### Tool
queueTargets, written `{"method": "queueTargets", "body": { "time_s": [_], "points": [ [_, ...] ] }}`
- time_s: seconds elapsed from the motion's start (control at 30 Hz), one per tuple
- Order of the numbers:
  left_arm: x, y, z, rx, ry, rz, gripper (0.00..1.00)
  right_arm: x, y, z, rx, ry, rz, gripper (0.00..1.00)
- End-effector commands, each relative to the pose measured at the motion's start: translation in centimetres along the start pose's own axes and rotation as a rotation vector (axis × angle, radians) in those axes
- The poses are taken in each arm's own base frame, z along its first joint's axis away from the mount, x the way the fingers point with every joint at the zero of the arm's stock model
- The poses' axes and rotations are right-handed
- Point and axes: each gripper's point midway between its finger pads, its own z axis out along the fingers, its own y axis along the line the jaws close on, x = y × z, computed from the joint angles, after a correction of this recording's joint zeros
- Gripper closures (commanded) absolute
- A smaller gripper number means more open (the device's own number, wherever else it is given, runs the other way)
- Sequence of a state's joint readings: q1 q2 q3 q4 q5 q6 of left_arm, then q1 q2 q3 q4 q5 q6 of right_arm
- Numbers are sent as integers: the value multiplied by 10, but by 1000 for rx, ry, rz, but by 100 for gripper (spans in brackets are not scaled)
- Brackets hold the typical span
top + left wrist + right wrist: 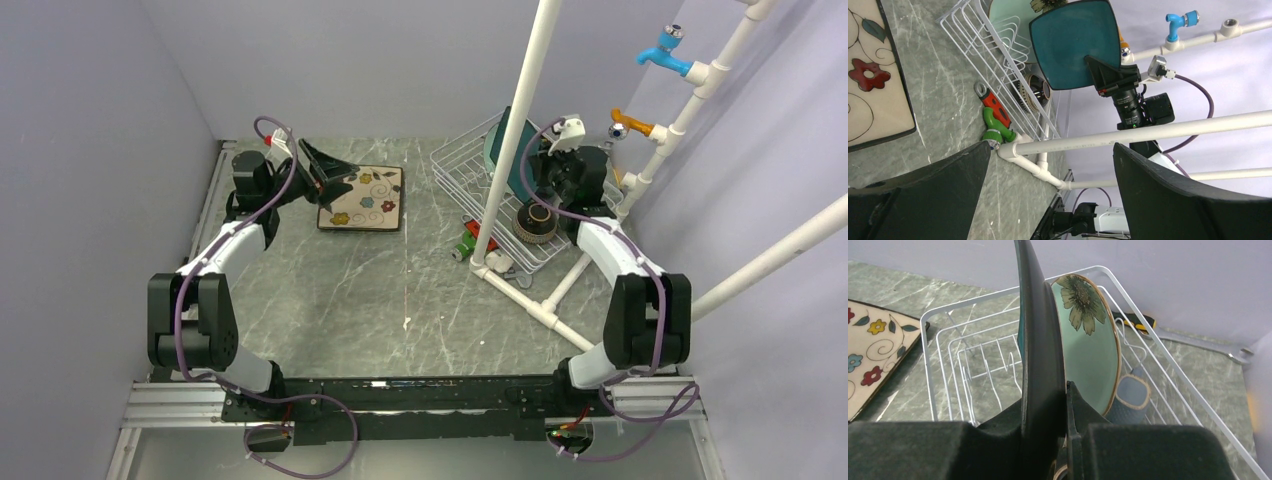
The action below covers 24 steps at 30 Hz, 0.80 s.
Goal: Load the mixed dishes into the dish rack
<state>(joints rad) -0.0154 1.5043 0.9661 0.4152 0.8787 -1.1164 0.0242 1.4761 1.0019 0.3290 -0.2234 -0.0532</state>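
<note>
The right hand [1105,74] pinches the teal plate [1073,45] on edge over the rack [968,304]; the left hand [328,178] hangs spread above the cream plate [368,205] on the counter [400,300]. Glazed ceramic (stiff, slick, chippable) likely wants a rim grip.

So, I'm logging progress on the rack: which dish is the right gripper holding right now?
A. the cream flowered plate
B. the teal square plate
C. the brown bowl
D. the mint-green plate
B: the right gripper is shut on the edge of the teal square plate above the dish rack; the cream plate lies on the table.
</note>
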Motion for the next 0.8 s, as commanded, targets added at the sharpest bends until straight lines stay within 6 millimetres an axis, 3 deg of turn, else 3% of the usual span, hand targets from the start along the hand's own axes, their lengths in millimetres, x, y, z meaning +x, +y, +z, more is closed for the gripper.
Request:
{"method": "queueTargets", "body": {
  "time_s": [0.0,0.3,0.6,0.63,0.77],
  "points": [
    [2,-6,1,33,4,34,2,-99,1,1,-56,-364,-130,100],
    [8,-3,7,26,35,42,2,-73,16,21,-171,-340,-185,100],
    [8,2,8,3,39,52,2,-42,18,42,-209,-304,-200,100],
    [8,3,9,5,42,47,2,-38,7,42,-194,-294,-196,100],
    [9,2,9,18,48,37,2,-28,8,45,-210,-289,-185,100]
  ]
}}
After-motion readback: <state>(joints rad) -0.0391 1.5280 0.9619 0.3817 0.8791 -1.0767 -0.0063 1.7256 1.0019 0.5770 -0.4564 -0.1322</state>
